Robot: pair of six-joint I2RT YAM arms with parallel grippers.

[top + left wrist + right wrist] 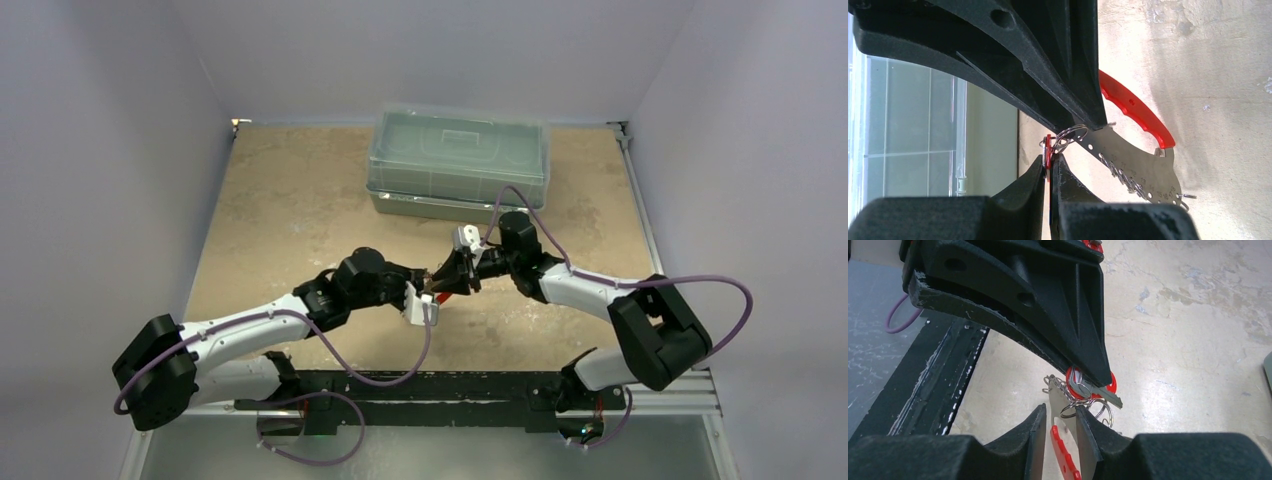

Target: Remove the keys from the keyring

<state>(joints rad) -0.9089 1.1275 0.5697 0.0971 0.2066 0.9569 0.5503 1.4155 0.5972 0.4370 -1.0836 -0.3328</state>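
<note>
Between pale lilac walls (pixel 100 150), the mottled beige worktop (pixel 290 200) carries a ribbed clear plastic box (pixel 458 160) at its far edge. Near its middle the right tool (pixel 1060 415) is part open at the flat crescent keyring (pixel 1138 165), grey-white with a red outer edge. The left tool (pixel 1049 167), closed to a slit, pinches the red-headed key (pixel 1105 395) at the keyring's thin wire loop (pixel 1071 134).

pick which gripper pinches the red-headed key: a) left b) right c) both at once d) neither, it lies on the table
a: the left gripper is closed on the red-headed key, while the right gripper is part open at the keyring's end near its metal loop.
</note>
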